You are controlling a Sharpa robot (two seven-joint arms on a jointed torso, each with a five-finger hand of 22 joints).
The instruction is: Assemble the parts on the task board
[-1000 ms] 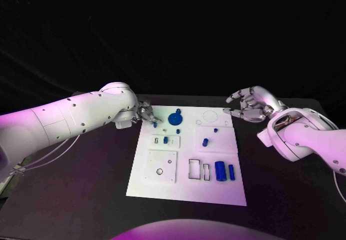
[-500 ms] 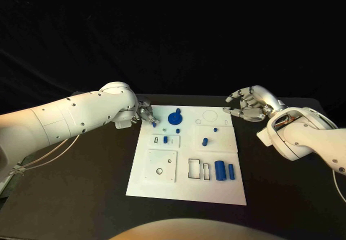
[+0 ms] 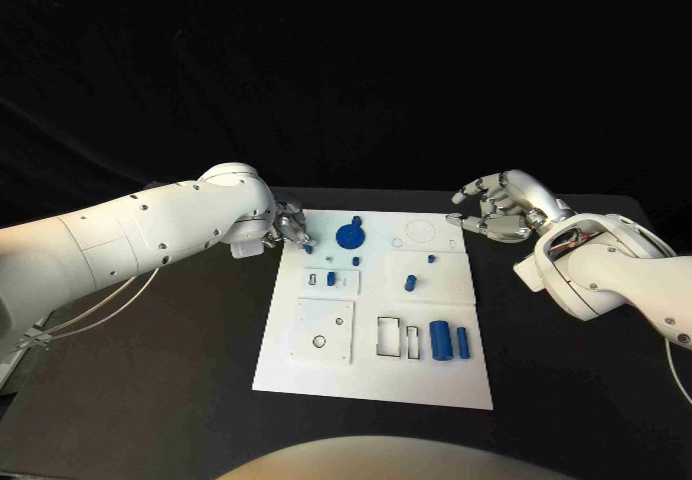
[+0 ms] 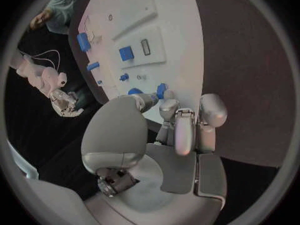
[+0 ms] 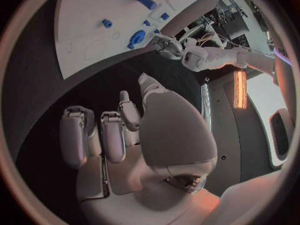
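The white task board [image 3: 325, 365] lies in the middle of the black table. My left hand [image 3: 293, 230] hovers at the board's far left corner and pinches a small blue part [image 4: 161, 90] between thumb and a fingertip, just above the board. Beside it a round blue gear-like part [image 3: 351, 237] sits on the board. My right hand [image 3: 498, 210] hangs off the board's far right corner, fingers half curled and apart, holding nothing. The right wrist view also shows the board [image 5: 94, 15] beyond my right hand [image 5: 125, 130].
More blue parts lie on the board: a small peg [image 3: 430, 261], a short piece [image 3: 410, 283], a square block [image 3: 332, 279], and two cylinders [image 3: 440, 341] near the front right. Empty rectangular slots [image 3: 389, 338] and a round hole [image 3: 319, 343] lie beside them.
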